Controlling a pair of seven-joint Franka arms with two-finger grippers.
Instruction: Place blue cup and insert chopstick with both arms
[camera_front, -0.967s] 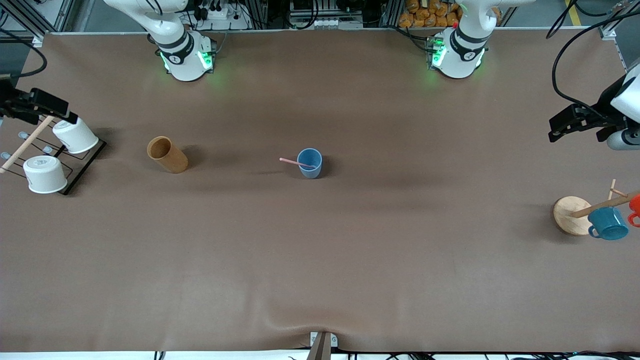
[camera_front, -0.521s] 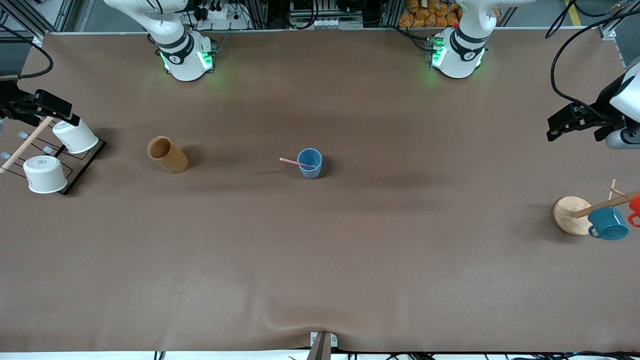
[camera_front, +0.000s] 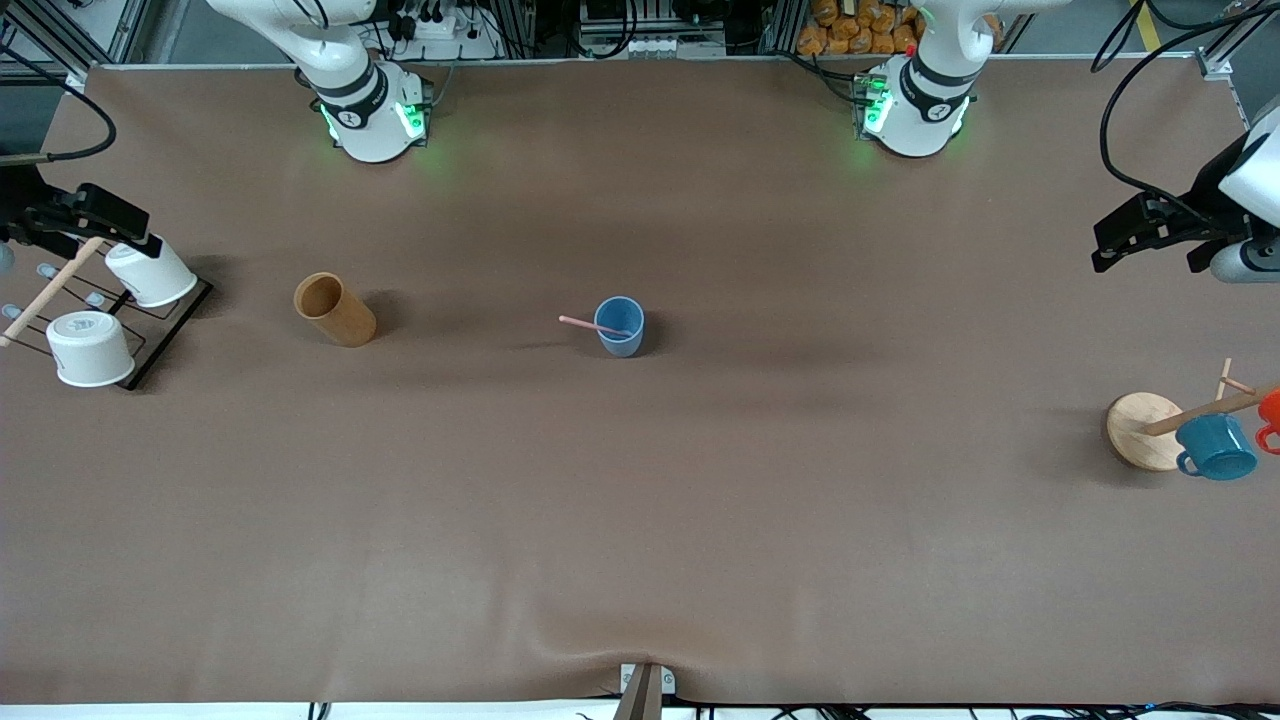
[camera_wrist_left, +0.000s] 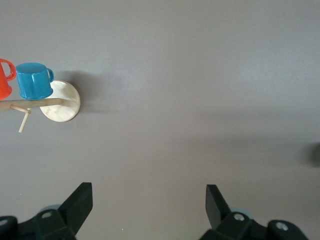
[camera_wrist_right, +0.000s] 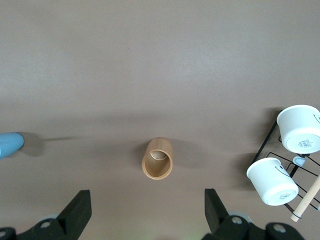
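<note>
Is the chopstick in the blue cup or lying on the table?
In. The chopstick has one end inside the upright blue cup and leans over its rim toward the right arm's end of the table.

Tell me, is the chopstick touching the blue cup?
Touching. The front view shows the chopstick standing in the blue cup, leaning on its rim, one end sticking out toward the right arm's end.
</note>
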